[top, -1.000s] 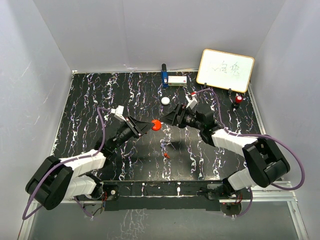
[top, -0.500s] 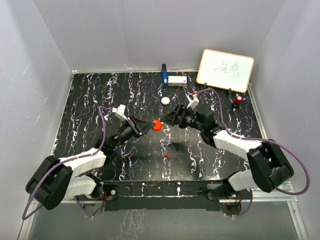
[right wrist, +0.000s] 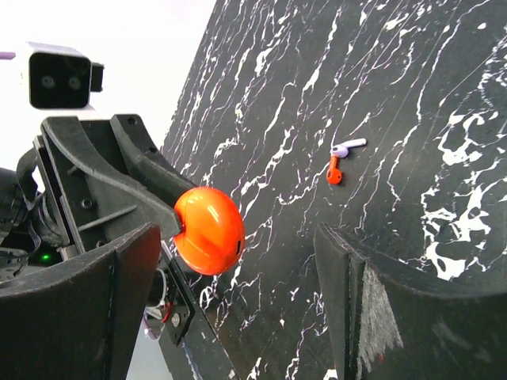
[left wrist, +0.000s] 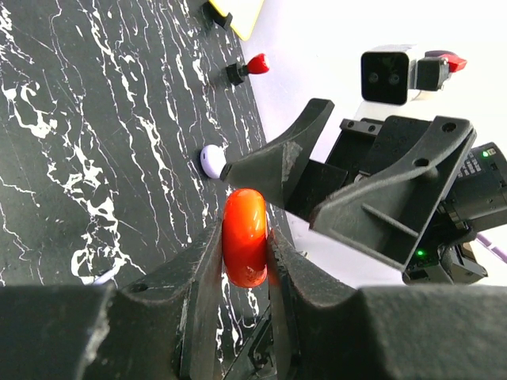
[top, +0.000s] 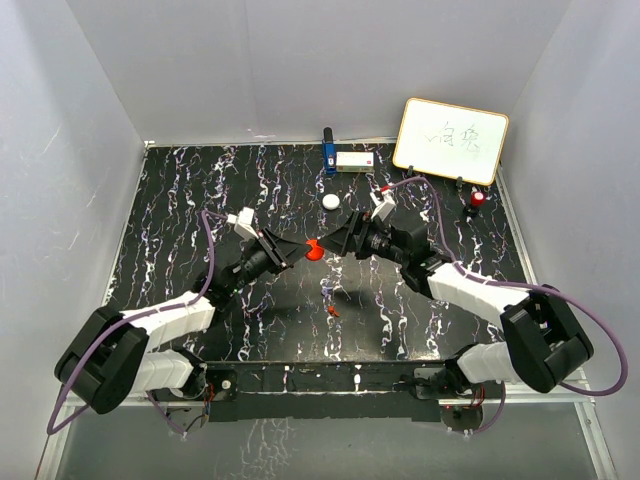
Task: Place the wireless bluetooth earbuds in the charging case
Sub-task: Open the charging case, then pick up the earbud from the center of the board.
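My left gripper (top: 303, 251) is shut on a round red charging case (top: 314, 250) and holds it above the table's middle; the case is closed, pinched edge-on between the fingers (left wrist: 244, 218). My right gripper (top: 328, 241) is open and faces the case, whose dome (right wrist: 208, 229) sits between its spread fingers, nearer the left one. A tiny red earbud (right wrist: 333, 170) and a tiny white earbud (right wrist: 348, 146) lie together on the black marbled table below, small in the top view (top: 333, 310).
A round white pod (top: 331, 201) lies behind the grippers, also in the left wrist view (left wrist: 212, 161). A whiteboard (top: 450, 140), a blue object (top: 329, 152), a white box (top: 354, 160) and a red-topped stand (top: 478, 200) line the back.
Both grippers have shifted only slightly; the right gripper has edged up and closer around the red case. The case stays in the left gripper. The earbuds have not moved.
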### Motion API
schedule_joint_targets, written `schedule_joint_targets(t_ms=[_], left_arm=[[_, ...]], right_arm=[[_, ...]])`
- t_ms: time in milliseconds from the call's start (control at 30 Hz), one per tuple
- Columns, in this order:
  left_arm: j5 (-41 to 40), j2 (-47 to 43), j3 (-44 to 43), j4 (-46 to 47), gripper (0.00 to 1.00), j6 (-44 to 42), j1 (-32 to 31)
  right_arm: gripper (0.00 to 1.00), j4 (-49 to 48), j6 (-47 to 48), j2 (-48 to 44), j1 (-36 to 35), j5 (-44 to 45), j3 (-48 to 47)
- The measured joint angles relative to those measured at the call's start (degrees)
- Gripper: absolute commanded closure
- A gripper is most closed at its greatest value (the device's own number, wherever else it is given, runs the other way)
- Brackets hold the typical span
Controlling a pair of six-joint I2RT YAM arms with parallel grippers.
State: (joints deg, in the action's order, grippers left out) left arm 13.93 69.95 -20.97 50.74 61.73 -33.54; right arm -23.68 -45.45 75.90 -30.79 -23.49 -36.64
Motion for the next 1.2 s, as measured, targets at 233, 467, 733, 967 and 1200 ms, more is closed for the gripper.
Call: schedule_joint_targets(t_ms=[233,467,733,967,1200], left_arm=[[0.07,0.59,-1.11,0.28,1.00,0.09,0.00],[-0.02,0.48,-1.11,-0.48,1.00,0.22,0.13],[0.26,-0.13,-1.05,-0.07,1.00,1.09,0.42],[1.44,-0.13,-1.03,3.26,1.00,2.84,0.42],[1.36,-4.81,-1.01,-2.67,1.00,2.43,4.35]], right_arm=[[0.24,-0.04,0.15,0.09,-1.53,0.37,1.27],[0.24,-0.20,0.15,0.94,-1.51,2.27,2.71],[0.24,-0.26,0.31,3.80,-1.36,3.02,2.67],[0.24,0.20,0.42,4.94,-1.42,3.10,2.47],[0.29,8.41,4.79,4.31,-1.64,7.37,0.39]])
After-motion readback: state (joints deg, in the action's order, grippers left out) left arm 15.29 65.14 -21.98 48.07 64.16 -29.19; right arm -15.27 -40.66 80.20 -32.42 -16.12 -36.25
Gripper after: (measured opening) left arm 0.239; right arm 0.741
